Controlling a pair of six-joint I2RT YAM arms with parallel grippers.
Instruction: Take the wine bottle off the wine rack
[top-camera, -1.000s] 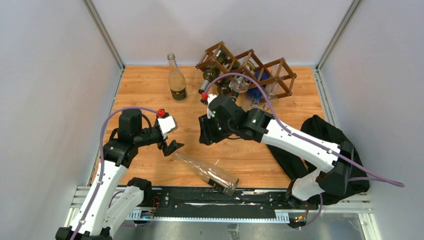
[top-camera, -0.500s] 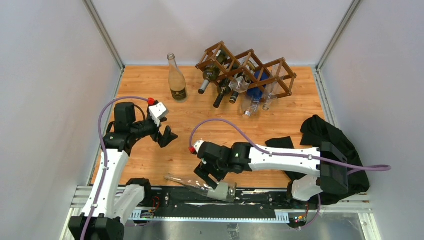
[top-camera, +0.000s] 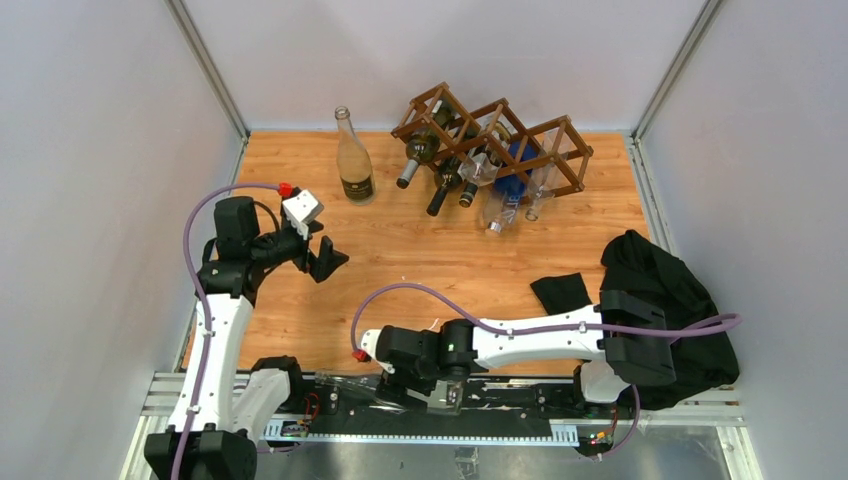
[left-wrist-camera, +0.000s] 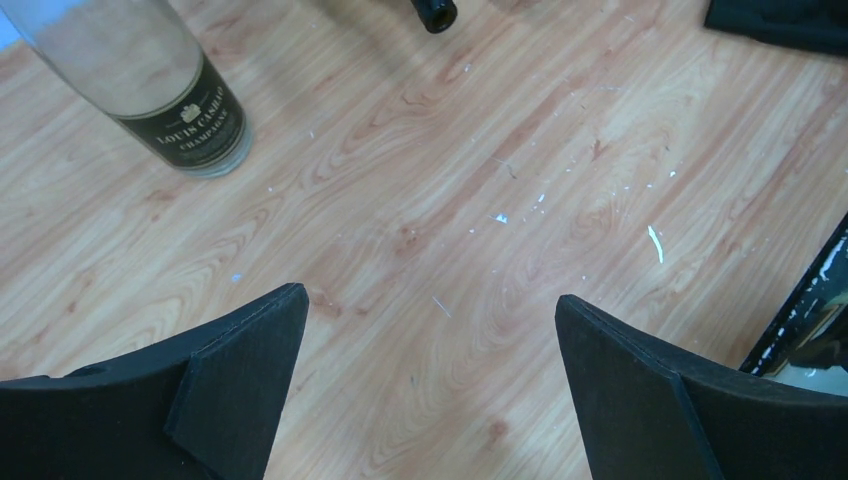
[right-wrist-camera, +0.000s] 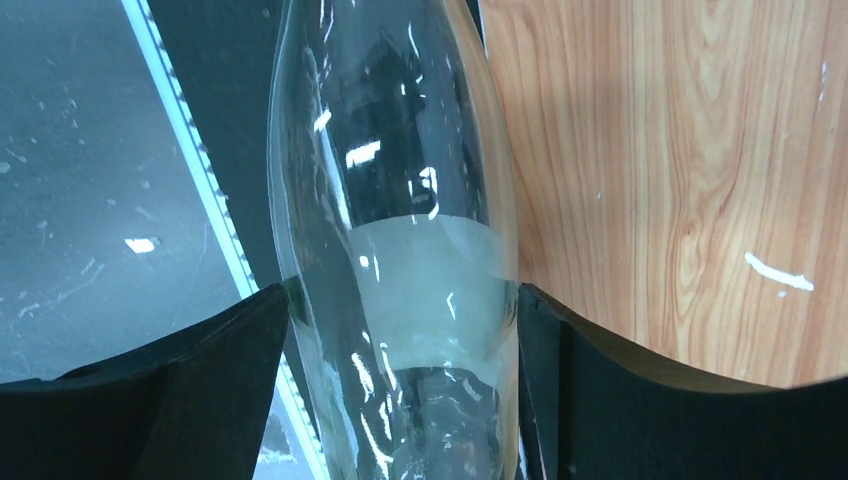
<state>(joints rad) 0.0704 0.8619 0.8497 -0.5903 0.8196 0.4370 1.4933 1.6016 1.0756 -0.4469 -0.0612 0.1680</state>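
The dark wooden wine rack (top-camera: 553, 135) stands at the back of the table with several bottles (top-camera: 421, 157) lying in its cells. A clear glass wine bottle (top-camera: 348, 383) (right-wrist-camera: 400, 180) lies off the rack at the table's near edge, half over the black rail (top-camera: 520, 395). My right gripper (top-camera: 438, 388) (right-wrist-camera: 402, 295) straddles its body, and both pads press against the glass. My left gripper (top-camera: 327, 260) (left-wrist-camera: 430, 300) hovers over bare wood at the left, jaws wide apart with nothing between them.
A tall empty champagne bottle (top-camera: 353, 160) (left-wrist-camera: 160, 90) stands upright left of the rack. A black cloth (top-camera: 660, 290) is heaped at the right edge. Grey walls close in three sides of the wooden table (top-camera: 450, 250).
My right arm swung from over the middle of the table down to the near edge and took the clear bottle, which slid from the table onto the front rail. My left gripper drew back to the left.
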